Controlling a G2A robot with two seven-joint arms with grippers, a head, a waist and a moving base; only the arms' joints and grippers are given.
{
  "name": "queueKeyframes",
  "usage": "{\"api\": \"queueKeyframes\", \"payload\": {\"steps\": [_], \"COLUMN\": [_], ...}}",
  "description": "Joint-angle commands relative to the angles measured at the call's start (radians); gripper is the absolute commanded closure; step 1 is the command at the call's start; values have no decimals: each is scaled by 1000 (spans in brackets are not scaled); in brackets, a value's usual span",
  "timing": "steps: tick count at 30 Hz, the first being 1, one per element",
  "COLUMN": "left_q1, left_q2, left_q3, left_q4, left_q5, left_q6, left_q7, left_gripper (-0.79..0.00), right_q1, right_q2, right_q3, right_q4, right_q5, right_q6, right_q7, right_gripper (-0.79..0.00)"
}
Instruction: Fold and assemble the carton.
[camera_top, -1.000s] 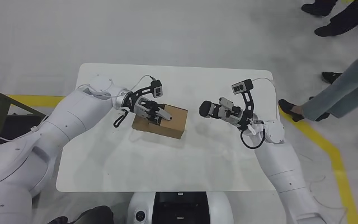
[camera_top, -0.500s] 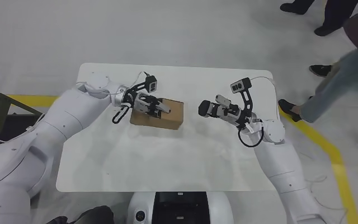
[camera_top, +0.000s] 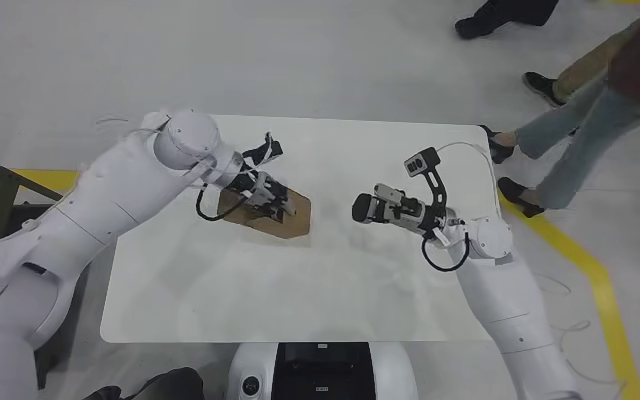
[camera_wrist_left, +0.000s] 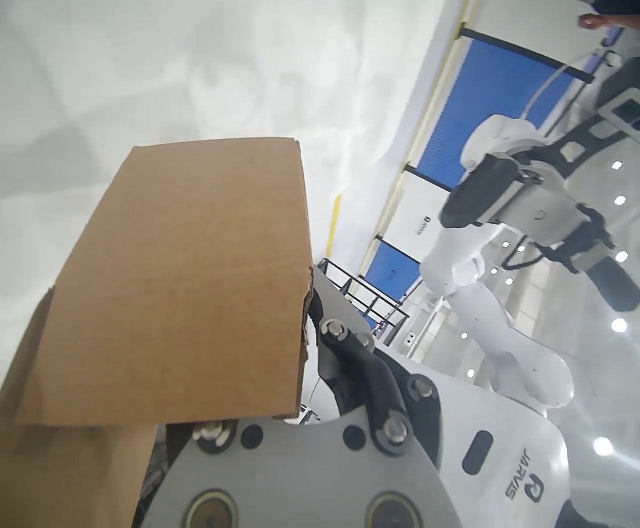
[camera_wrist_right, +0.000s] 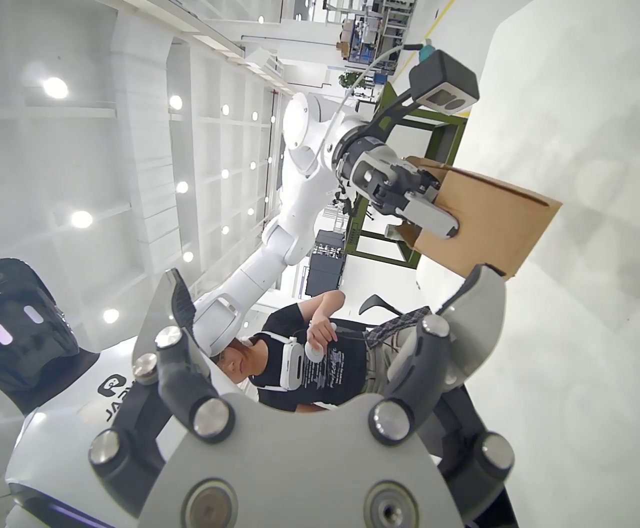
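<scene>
Carton (camera_top: 292, 216) clamped in left gripper (camera_top: 277, 201), right gripper (camera_top: 359, 208) nearby, fingers spread

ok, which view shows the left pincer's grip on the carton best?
Right wrist view: the left pincer shows side-on, shut on the carton edge. Top view shows both small; left wrist view shows the carton close, covering the grip.

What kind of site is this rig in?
Probably an industrial hall or robotics test floor: yellow floor marking beside the white table, rows of high ceiling lights, and a dark equipment rack in the background.
</scene>
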Motion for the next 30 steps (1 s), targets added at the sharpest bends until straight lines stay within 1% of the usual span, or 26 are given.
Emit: {"api": "queueKeyframes", "payload": {"steps": [1,3,7,11,14,18,20,25,30], "left_q1": [-14,-26,-55,-107,-110,-105,-103,-93,-91], "left_q2": [2,0,-12,-36,-59,-98,-123,-191,-247], "left_q3": [11,22,89,168,170,170,170,170,170], "left_q4": [-40,-66,-84,-76,-67,-30,3,71,135], "left_q5": [74,124,171,168,179,207,243,280,321], "left_q6": [88,149,180,211,218,212,220,201,195], "left_q7": [-19,-25,6,37,44,38,46,27,21], "left_gripper": [0,0,0,0,0,0,0,0,0], "right_q1": [-6,-11,-19,-21,-22,-23,-25,-39,-51], "right_q2": [2,5,9,11,12,15,16,21,25], "right_q3": [5,9,15,19,21,24,29,45,57], "right_q4": [-4,-7,-10,-7,-5,0,0,-5,-10], "right_q5": [0,-1,0,9,12,19,21,33,45], "right_q6": [5,12,22,26,26,24,21,10,2], "right_q7": [-1,-5,-12,-20,-25,-30,-35,-37,-32], "right_gripper": [-785,-785,-785,-785,-785,-785,-785,-785,-785]}}
